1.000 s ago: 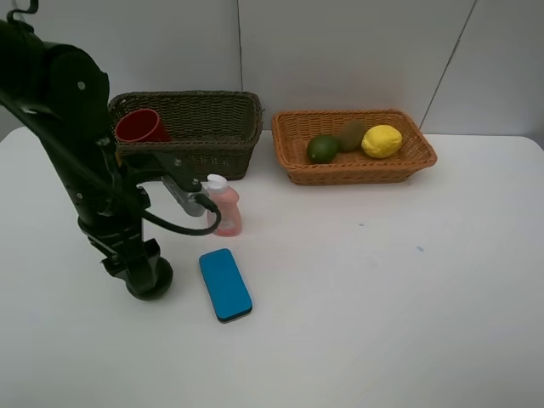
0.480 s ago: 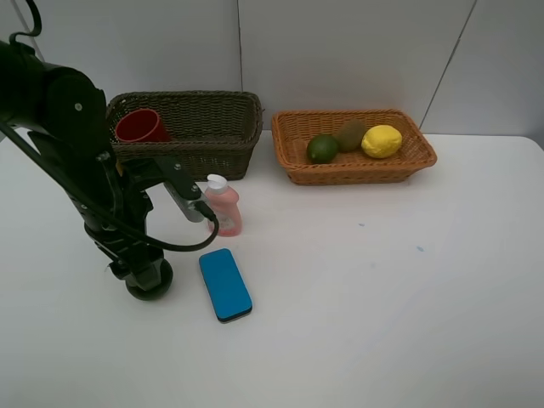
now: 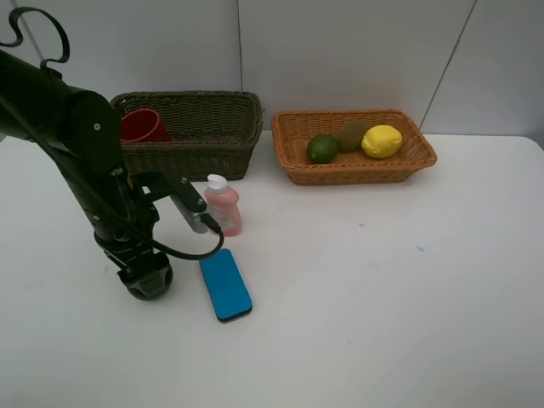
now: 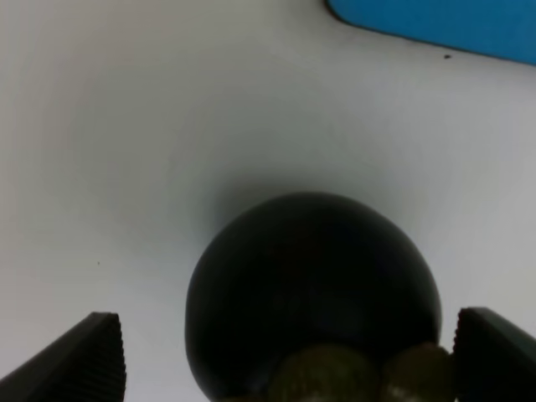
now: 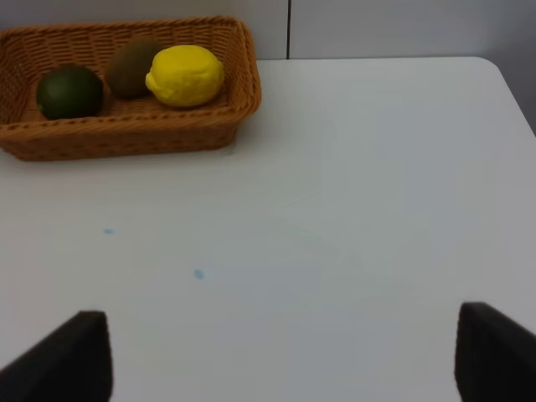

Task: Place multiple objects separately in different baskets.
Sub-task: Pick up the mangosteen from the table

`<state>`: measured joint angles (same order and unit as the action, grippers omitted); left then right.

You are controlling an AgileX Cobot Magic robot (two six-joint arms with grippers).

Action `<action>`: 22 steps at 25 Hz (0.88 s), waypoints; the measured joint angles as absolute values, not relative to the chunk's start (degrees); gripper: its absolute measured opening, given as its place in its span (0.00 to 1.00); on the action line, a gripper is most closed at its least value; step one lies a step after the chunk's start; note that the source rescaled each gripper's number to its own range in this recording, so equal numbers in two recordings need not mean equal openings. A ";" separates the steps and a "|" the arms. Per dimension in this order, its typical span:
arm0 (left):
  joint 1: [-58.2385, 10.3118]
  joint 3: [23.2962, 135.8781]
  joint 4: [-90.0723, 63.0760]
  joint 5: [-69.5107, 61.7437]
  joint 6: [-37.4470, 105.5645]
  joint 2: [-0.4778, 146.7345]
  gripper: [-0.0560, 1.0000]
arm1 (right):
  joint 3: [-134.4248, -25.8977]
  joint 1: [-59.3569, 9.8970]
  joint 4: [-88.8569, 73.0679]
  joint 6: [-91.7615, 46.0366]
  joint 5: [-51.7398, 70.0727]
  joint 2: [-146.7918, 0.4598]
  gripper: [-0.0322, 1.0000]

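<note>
Mangosteen (image 4: pixel 311 293) sat low in frame between the wide-spread jaws of your left gripper (image 4: pixel 289 335); closing off-centre, you risked squirting it toward the blue block (image 4: pixel 444 25) at upper right.

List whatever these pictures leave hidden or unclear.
- Left wrist view: the mangosteen is blurred and cut off by the frame edge. The blue block shows only a corner.
- Exterior high view: the left arm hides part of the mangosteen and covers part of the red cup.
- Right wrist view: the right gripper shows only its fingertips, and it lies outside the exterior high view.
</note>
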<state>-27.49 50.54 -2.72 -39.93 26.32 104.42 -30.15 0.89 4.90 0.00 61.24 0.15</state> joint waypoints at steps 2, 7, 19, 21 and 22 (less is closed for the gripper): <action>-27.49 50.54 -2.72 -39.58 26.32 105.20 1.00 | -30.15 0.89 4.90 0.00 61.24 0.15 0.87; -27.49 50.54 -2.72 -38.41 26.32 106.25 1.00 | -30.15 0.89 4.90 0.00 61.24 0.15 0.87; -27.49 50.54 -4.49 -38.17 26.32 107.84 0.98 | -30.15 0.89 4.90 0.00 61.24 0.15 0.87; -27.49 50.54 -4.55 -38.17 26.53 107.84 0.89 | -30.15 0.89 4.90 0.00 61.24 0.15 0.87; -27.49 50.54 -4.60 -38.17 26.79 107.84 0.82 | -30.15 0.89 4.90 0.00 61.24 0.15 0.87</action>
